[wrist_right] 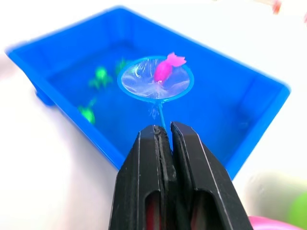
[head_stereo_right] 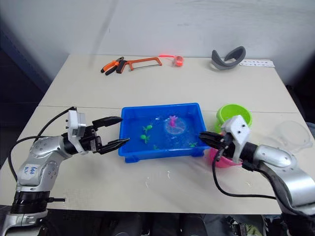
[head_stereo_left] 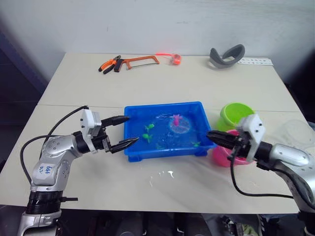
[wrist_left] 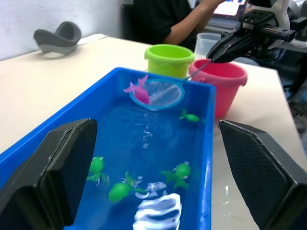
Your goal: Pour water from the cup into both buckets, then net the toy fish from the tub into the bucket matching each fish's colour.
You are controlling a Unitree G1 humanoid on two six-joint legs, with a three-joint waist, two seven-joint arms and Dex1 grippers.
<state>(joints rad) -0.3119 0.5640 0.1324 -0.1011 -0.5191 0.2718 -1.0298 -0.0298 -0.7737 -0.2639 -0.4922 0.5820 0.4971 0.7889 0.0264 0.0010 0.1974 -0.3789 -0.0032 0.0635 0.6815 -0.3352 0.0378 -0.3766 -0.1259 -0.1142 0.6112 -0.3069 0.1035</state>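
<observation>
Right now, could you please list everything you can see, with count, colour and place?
tub: one, blue, table centre, holding water
net: one, blue rim, raised over the tub, carrying a pink fish
green fish: several, in the tub
buckets: green bucket and pink bucket, right of the tub
cup: one, clear, far right
hacksaw, pliers, grey headband: far edge
person: beyond the table
left gripper: open, at the tub's left end
right gripper: shut on the net's handle
</observation>
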